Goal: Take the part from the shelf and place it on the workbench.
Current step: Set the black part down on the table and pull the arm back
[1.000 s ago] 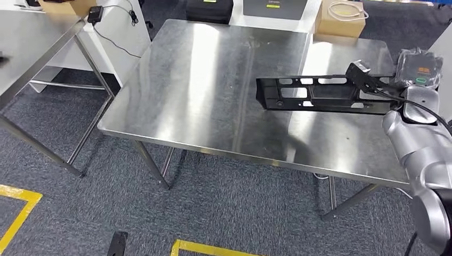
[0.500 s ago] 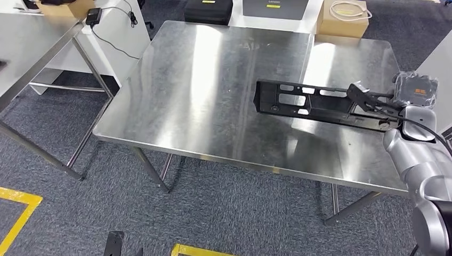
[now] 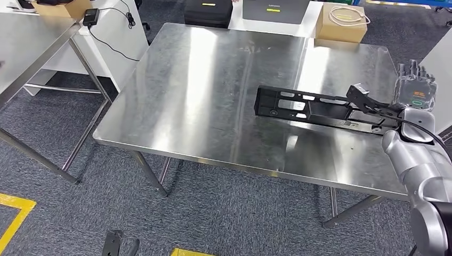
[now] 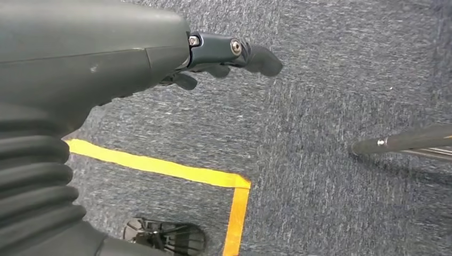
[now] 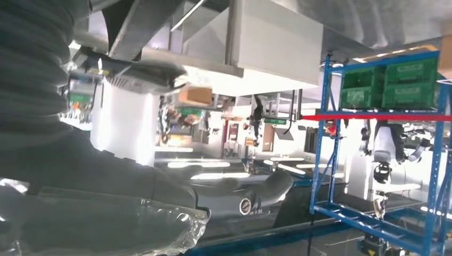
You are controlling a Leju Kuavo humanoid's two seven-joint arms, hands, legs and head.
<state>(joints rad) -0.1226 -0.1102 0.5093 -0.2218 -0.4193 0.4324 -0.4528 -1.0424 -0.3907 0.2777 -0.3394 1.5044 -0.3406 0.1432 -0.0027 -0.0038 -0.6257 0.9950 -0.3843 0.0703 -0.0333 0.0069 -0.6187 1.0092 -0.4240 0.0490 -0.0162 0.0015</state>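
Brushed steel desk (image 3: pixel 202 90), glossy glare streaks.
Part (image 3: pixel 314 106) matt black plastic; floor (image 3: pixel 224 213) rough grey carpet; cardboard box (image 3: pixel 341 24) at 1 o'clock.

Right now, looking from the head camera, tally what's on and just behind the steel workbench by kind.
Black part on the workbench: 1
Cardboard box behind it: 1
Dark cases behind it: 2
Total: 4
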